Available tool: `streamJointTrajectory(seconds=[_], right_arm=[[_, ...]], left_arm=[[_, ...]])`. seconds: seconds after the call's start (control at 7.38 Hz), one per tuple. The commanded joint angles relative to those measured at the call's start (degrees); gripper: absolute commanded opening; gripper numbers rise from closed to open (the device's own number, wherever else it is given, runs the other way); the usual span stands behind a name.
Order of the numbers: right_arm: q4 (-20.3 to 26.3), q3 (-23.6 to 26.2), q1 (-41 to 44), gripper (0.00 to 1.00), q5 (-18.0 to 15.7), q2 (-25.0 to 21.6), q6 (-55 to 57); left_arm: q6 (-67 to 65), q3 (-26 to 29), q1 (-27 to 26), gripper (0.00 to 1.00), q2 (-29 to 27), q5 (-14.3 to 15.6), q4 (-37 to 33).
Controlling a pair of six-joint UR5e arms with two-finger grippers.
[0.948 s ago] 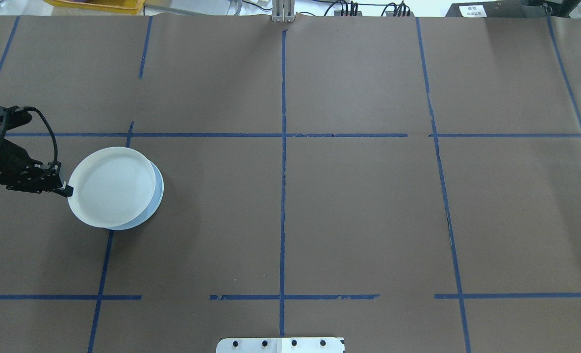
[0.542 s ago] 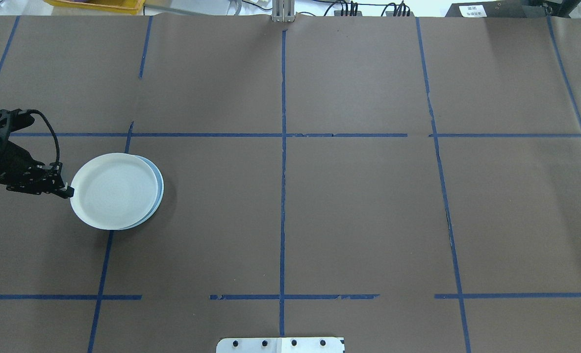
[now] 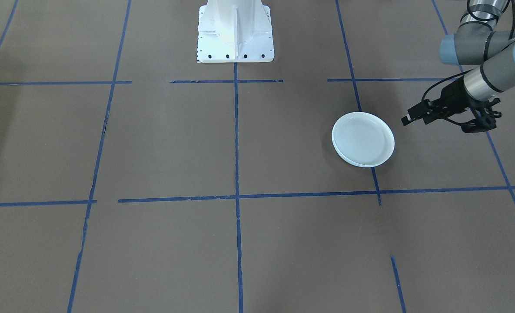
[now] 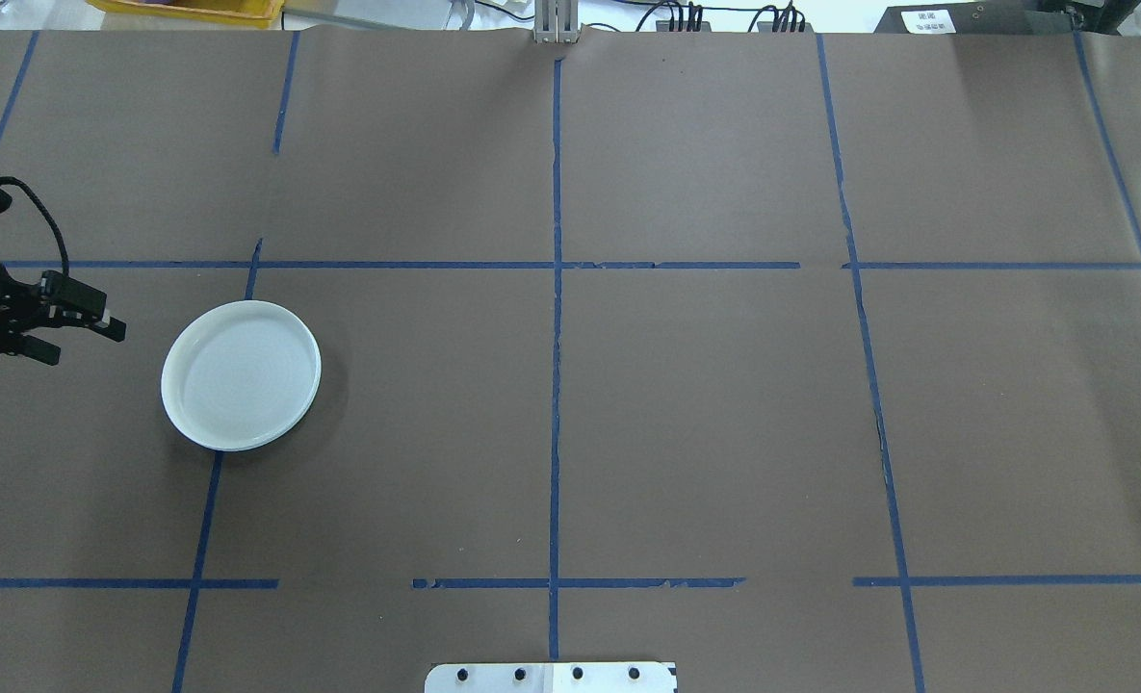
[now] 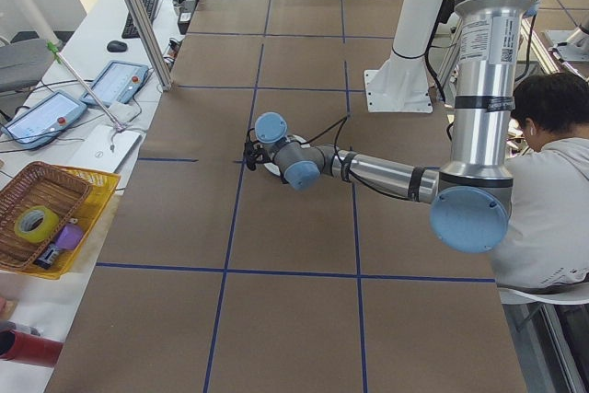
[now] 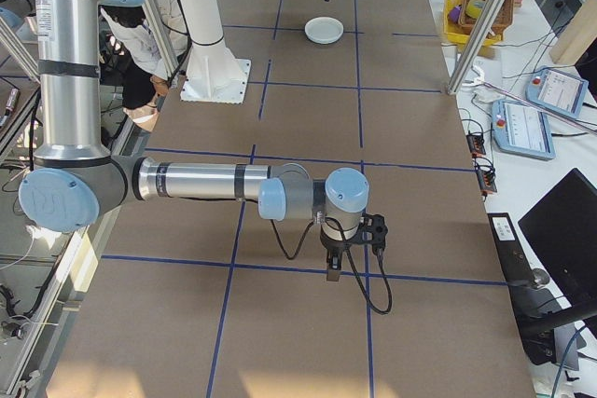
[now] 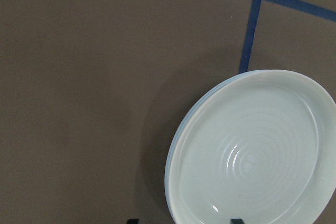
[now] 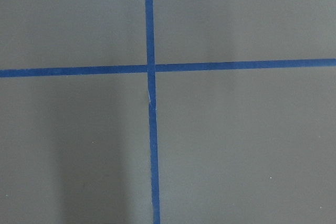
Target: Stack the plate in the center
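A whitish plate with concentric rings [image 4: 241,375] lies on top of the pale-blue centre plate, whose rim shows only as a thin crescent [image 7: 177,140] in the left wrist view. The stack [image 3: 363,139] rests flat on the brown table. My left gripper [image 4: 77,337] hovers open a short way to the left of the stack and touches nothing. Its fingertips [image 7: 238,220] peek in at the bottom of the wrist view. My right gripper [image 6: 331,272] points down at the table far from the plates, and I cannot tell its state.
Blue tape lines [image 4: 556,337] divide the brown table into squares. The white robot base [image 3: 235,30] stands at mid table edge. A person [image 5: 552,181] sits beside the base. A yellow tray with a basket [image 5: 46,218] and tablets lie off the table's far side.
The whitish plate came down from a tilted, offset hold and settled squarely on the pale-blue plate. My left gripper let go of its rim, opened and drew back to the left.
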Motion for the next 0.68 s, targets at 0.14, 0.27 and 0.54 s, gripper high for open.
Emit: streamJointTrajectory(seconds=[0.14,0.27,0.54], right_arm=[[-0.04,0.00,-0.04,1.00,0.02,0.00,0.06],[-0.04,0.00,-0.04,1.00,-0.07,0.00,0.06],[-0.04,0.00,-0.04,1.00,-0.07,0.00,-0.03]], left_arm=[[29.50,-0.15,-12.27,1.00,3.20,0.42,16.36],[40.76,-0.59,-16.93,1.00,3.11,4.17,24.63],[60.31,-0.77,-26.35,1.00,2.68,10.34,41.85]])
